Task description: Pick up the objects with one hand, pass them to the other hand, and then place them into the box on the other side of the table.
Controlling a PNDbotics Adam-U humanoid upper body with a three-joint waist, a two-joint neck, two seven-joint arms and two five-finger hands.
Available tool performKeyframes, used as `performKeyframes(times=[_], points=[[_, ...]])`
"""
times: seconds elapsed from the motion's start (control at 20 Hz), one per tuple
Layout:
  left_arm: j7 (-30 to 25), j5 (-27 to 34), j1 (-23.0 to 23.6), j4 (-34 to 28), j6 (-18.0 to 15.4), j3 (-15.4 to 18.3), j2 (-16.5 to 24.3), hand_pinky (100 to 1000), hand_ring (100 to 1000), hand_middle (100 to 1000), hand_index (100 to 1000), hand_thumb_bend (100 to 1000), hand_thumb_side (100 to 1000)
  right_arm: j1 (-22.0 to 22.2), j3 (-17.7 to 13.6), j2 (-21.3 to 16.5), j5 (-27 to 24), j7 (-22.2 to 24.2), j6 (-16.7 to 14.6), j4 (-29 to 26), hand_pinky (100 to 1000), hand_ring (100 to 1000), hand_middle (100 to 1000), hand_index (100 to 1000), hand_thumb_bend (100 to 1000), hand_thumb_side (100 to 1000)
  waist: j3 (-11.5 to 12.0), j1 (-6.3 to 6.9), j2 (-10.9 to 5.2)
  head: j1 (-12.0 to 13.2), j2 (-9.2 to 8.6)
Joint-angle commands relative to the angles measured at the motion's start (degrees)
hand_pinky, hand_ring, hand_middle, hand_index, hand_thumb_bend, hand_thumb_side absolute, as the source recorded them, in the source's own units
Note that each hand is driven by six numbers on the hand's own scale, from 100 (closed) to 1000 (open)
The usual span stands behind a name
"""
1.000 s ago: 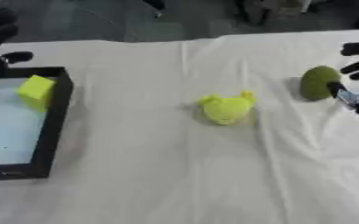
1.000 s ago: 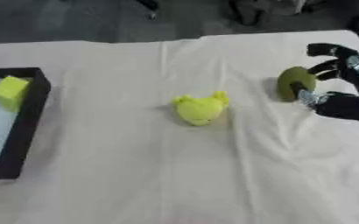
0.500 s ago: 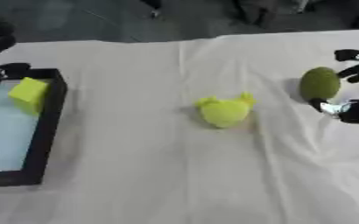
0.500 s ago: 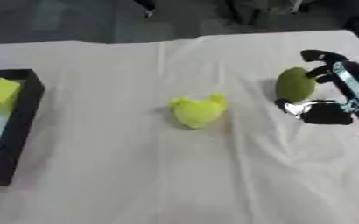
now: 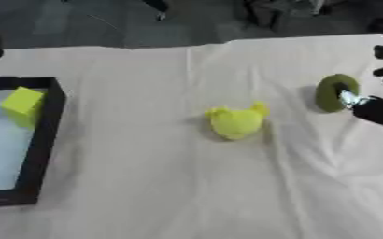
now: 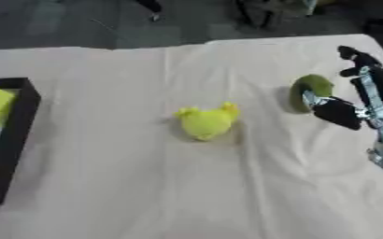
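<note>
Pickup step: your right hand brackets the green fruit at the cloth's right side, thumb touching, fingers apparently spread. Next, curl round it, lift, pass left toward the box.

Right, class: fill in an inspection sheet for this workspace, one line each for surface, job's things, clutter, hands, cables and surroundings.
Surface: white cloth, wrinkled.
Job's things: black box at left, holding a yellow block; yellow toy mid-table; green object at right.
Clutter: nothing seen.
Hands: right hand beside the green object, thumb at its near side, fingers spread beyond it; left hand partly seen at the far left edge.
Cables: nothing seen.
Surroundings: dark floor beyond the table.
</note>
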Motion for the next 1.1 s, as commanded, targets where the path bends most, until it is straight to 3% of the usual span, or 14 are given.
performKeyframes(times=[0.05,0.2,0.55,0.85,1.1], points=[[-0.1,-0.1,-1.0,-1.2,0.2,0.2,0.9,740,903,802,810,218,926,0.1,-0.8,-0.8,-3.0,-3.8,0.4,-0.7,801,799,908,967,300,433,0.5,-0.14,0.21,-0.8,-1.4],[-0.1,-0.1,-1.4,-1.3,0.4,0.2,0.9,740,903,801,808,216,927,0.2,-1.1,-0.4,-5.7,-6.8,0.9,-0.7,800,797,905,968,320,492,1.4,-0.14,0.73,-1.4,-1.84],[-0.2,0.0,-2.1,-1.7,0.5,0.2,1.0,740,902,797,801,213,925,0.9,-1.4,0.6,-7.8,-12.5,2.7,-0.7,802,798,907,972,347,520,3.1,-0.32,1.54,-2.6,-2.77],[-0.2,0.1,-2.1,-2.1,0.7,0.3,1.3,739,900,793,795,209,928,1.3,-3.5,0.9,-6.1,-17.7,4.6,-0.4,820,795,901,966,406,414,4.0,-0.14,2.03,-3.4,-3.17],[0.2,0.3,-1.5,-2.1,1.0,0.5,1.8,738,900,792,793,208,930,1.0,-6.8,1.0,-2.1,-18.2,4.6,0.1,821,804,912,972,411,360,3.6,0.06,2.05,-3.4,-2.98]])
